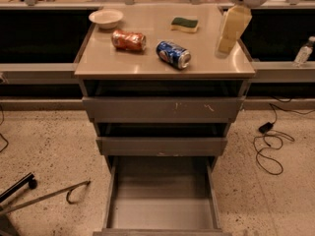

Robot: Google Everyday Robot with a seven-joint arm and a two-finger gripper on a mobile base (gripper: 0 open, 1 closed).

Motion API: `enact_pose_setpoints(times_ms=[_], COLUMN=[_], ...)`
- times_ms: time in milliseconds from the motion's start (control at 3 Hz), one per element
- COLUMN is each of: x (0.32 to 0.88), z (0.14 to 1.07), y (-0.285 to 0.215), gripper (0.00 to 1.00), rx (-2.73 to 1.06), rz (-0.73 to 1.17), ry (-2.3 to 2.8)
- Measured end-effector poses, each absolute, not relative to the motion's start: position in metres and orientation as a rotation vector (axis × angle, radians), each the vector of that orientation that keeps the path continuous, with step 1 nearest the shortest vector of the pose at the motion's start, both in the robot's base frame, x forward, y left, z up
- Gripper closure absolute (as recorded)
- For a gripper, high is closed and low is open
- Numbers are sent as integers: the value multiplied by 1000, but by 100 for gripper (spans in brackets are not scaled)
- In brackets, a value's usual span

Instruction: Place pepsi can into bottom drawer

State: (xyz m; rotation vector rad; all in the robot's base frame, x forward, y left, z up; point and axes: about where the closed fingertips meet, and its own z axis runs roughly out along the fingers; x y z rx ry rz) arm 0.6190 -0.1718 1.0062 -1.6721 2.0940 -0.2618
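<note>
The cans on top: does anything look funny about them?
Yes. Both lie on their sides, not standing: the pepsi can and the orange can, which looks dented too. The gripper hangs right of them, touching neither.

The pincer [224, 47] is seen over the right rear part of the worktop [123, 65], to the right of the pepsi can [173, 54] and apart from it; bare worktop is left between them. On the can's left, a near obstacle is formed by the orange-red can [129, 40]. Behind it, the sponge [184, 23] and the bowl [106, 18] are set well apart from it. Open surface is offered along the worktop's front edge. The bottom drawer [160, 215] is pulled out and can be entered from above, bounded by thin side walls. Its rear is overhung by the fronts of the two upper drawers [162, 109]. A cable [268, 149] lies on the floor to the right, a metal bar [47, 195] to the left.
</note>
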Motion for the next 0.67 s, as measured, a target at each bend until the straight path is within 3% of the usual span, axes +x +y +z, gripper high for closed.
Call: enact_pose_setpoints(times_ms=[333, 667], x=[680, 694], z=[993, 1005], y=[-146, -148], gripper=[0, 0], rx=[-1654, -1613], rz=[-176, -181], ry=[2044, 2018])
